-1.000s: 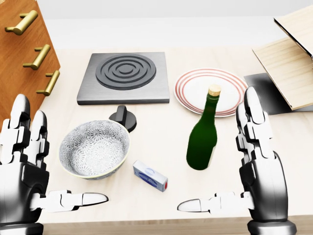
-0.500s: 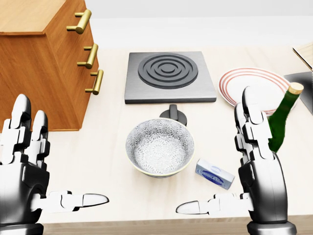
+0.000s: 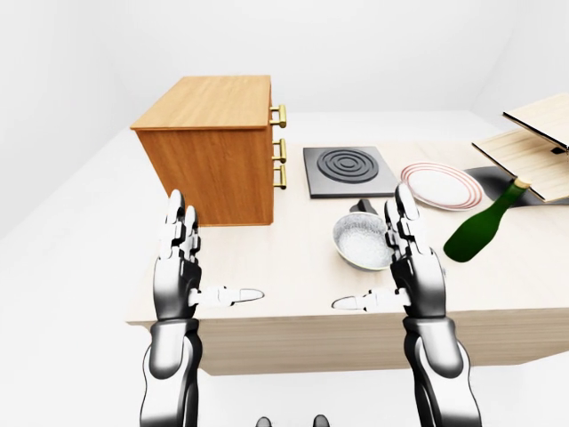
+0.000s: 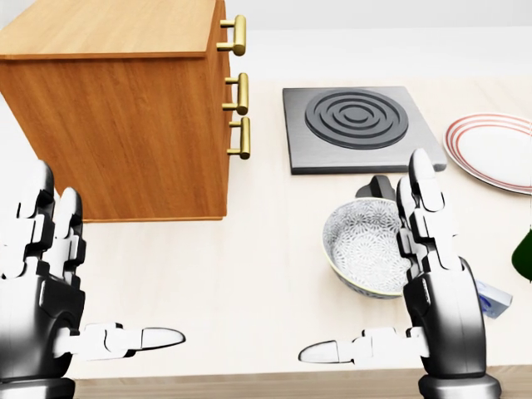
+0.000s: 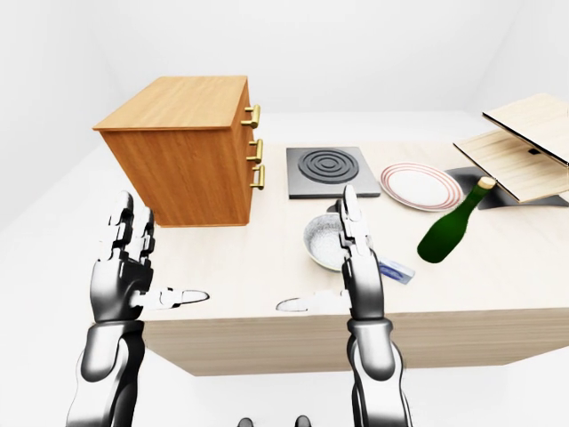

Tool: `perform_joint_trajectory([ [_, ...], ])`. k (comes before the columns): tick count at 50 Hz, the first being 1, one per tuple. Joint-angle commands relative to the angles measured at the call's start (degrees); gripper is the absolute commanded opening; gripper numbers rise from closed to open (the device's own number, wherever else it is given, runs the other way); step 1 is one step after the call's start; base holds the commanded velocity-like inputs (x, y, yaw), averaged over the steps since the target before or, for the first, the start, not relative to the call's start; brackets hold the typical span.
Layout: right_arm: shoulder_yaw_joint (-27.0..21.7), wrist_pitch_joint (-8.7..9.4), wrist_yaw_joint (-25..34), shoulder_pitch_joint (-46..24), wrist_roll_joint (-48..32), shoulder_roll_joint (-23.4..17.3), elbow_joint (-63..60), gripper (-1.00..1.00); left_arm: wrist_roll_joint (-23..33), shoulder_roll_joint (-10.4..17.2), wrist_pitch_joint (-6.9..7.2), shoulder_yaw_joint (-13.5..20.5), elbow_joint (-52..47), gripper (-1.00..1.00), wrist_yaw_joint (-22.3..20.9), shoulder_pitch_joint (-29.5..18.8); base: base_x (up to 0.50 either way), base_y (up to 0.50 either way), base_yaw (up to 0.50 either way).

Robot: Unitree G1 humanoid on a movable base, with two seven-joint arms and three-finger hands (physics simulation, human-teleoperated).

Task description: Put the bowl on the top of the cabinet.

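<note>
A patterned grey bowl [image 4: 362, 245] stands upright on the pale wooden table [image 4: 249, 274], to the right of the wooden cabinet [image 4: 116, 125]. The cabinet has three brass handles, and its flat top [image 3: 209, 98] is bare. My right hand [image 4: 378, 283] is open, palm facing left, with its fingers upright over the bowl's right rim as the head view shows it. They do not close round the bowl. My left hand [image 4: 91, 274] is open at the bottom left, below the cabinet and well apart from the bowl.
A grey hob plate [image 4: 357, 125] with a black knob [image 4: 378, 187] lies above the bowl. A red-ringed plate [image 4: 495, 150], a green bottle [image 3: 480, 231] and a small blue-white box [image 4: 495, 299] are to the right. Wooden boards [image 3: 533, 151] sit at the far right.
The camera has swung left, so everything on the table slid right in the view. The cabinet now fills the upper left and the bottle is nearly out of view. Both hands keep their pose.
</note>
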Motion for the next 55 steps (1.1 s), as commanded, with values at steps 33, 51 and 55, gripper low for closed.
perform_joint_trajectory([
  [33,0.28,0.00,0.43,-0.19,0.19,-0.10,1.05,1.00,0.06,0.04,0.00,-0.20,0.80,1.00,-0.30,-0.08,0.00,0.47,0.00],
  [51,0.19,0.00,0.66,-0.70,1.04,-0.06,1.63,1.00,0.05,0.05,0.00,-0.17,0.75,1.00,-0.13,-0.30,0.00,0.01,0.00],
  [55,0.02,0.00,0.59,-0.92,1.18,-0.06,2.00,1.00,0.05,0.05,0.00,-0.09,0.99,1.00,0.01,-0.52,0.00,0.00,0.00],
])
